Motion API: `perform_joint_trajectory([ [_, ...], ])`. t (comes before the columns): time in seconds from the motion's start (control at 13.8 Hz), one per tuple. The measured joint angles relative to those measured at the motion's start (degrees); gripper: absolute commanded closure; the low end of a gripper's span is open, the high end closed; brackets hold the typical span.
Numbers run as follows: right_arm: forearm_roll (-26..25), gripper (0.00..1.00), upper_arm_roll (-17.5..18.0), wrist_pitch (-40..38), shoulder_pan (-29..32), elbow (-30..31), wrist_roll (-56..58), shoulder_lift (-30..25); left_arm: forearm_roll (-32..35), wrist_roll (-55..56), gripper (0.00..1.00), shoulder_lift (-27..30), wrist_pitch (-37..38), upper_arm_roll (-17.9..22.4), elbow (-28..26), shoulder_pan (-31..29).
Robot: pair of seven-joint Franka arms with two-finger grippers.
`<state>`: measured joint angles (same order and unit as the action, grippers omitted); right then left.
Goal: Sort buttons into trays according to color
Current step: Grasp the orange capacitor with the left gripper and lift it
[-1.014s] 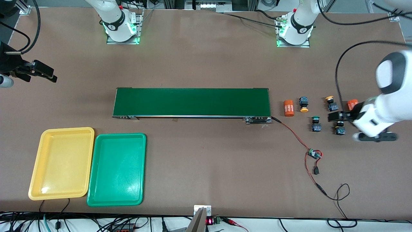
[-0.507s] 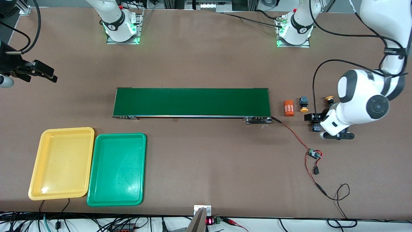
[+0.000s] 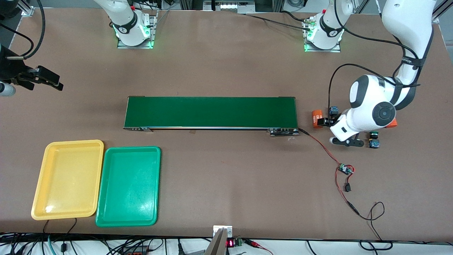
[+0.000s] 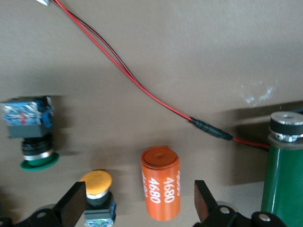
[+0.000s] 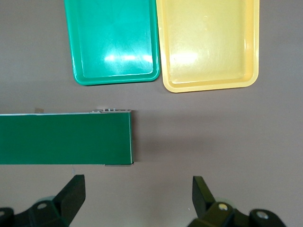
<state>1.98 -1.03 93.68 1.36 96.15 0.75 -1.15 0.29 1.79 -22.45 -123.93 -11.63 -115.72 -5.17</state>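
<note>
In the front view the left arm [image 3: 371, 113] covers most of the buttons; only one green-capped button [image 3: 373, 139] shows whole. An orange cylinder [image 3: 392, 123] peeks out from under it. The right arm [image 3: 21, 76] is cut off at the edge.
</note>
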Motion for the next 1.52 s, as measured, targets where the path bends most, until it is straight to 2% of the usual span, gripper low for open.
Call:
perform_joint_trajectory([
  [0.29,0.00,0.00,0.19,0.00,-0.03,-0.01,0.01,0.00,0.00,-0.05,0.00,-0.53,-0.96,-0.10,-1.67,-0.01],
  [0.58,0.00,0.00,0.26,0.01,-0.04,-0.12,0.06,0.00,0.00,-0.06,0.00,-1.68,-6.34,-0.37,-5.70,-0.01],
  [0.65,0.00,0.00,0.30,0.02,-0.07,-0.15,0.06,0.00,0.00,-0.06,0.03,-1.95,-6.74,-0.40,-6.13,-0.01],
  [0.8,0.00,0.00,0.39,0.06,-0.11,-0.22,0.07,0.00,0.01,-0.07,0.27,-2.25,-6.87,-0.42,-6.23,-0.01],
  [0.94,0.00,0.00,0.44,0.06,-0.11,-0.25,0.07,0.00,0.01,-0.07,0.44,-2.28,-6.88,-0.60,-6.23,-0.01],
  [1.16,0.00,0.00,0.44,0.06,-0.11,-0.27,0.07,0.00,0.01,-0.07,0.61,-2.33,-6.88,-1.13,-6.43,-0.01],
  [1.38,0.00,0.00,0.44,0.06,-0.11,-0.28,0.07,0.00,0.01,-0.07,0.84,-2.14,-6.81,-1.15,-6.63,-0.02],
  [1.52,0.00,0.00,0.44,0.07,-0.11,-0.29,0.07,0.00,0.01,-0.11,0.92,-2.01,-6.81,-1.28,-6.58,-0.02],
])
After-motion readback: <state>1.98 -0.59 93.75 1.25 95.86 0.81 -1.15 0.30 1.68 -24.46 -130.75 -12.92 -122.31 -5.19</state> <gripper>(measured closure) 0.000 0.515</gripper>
